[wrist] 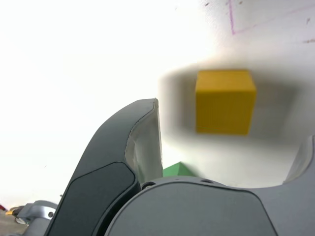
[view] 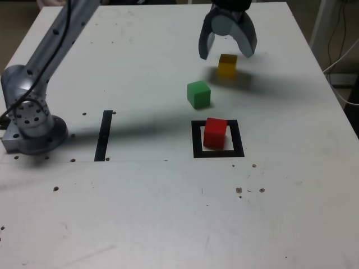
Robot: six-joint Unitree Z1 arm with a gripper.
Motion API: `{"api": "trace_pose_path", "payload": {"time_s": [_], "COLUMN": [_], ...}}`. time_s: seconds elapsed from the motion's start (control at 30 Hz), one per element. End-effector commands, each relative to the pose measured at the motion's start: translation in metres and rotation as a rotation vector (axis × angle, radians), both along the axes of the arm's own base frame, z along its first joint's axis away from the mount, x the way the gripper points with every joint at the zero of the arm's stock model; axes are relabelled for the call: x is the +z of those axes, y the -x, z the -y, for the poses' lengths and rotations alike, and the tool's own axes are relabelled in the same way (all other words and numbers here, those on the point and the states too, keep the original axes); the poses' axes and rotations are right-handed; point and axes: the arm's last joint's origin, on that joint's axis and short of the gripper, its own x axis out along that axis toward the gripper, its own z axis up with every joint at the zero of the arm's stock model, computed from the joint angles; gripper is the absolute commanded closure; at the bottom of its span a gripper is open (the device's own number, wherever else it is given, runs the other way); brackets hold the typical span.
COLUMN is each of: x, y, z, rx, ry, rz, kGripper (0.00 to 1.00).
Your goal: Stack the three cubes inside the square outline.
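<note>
Three small solid cubes on a white table (view: 291,224): red cube (view: 215,132) inside the black square outline (view: 196,140), green cube (view: 198,93) just beyond, yellow cube (view: 227,65) apparently untouched below the empty, wide-open grey gripper (view: 226,54).

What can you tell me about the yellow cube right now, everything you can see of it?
The yellow cube is a small, solid-coloured block with a matte, plain surface and no markings. It sits flat and upright on the white table, outside the square outline and farther from the camera than the green cube, apart from it. The open gripper hovers just above and behind it; the wrist view shows the cube ahead between the spread fingers, untouched, with the gripper's shadow around it.
</note>
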Motion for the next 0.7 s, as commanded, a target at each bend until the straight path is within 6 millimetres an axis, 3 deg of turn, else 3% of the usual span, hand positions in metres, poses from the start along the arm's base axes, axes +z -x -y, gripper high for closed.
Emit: {"api": "trace_pose_path", "payload": {"time_s": [0.0,0.2,0.3,0.67], "x": [-0.008,-0.026,-0.032,-0.031], "y": [-0.002,-0.010,-0.012,-0.016], "z": [-0.003,-0.006,-0.007,-0.005], "rx": [0.002,0.007,0.016,0.022], "ry": [0.011,0.031,0.030,-0.005], "rz": [-0.019,-0.041,-0.047,-0.047], "kGripper": [0.03,0.08,0.16,0.67]}}
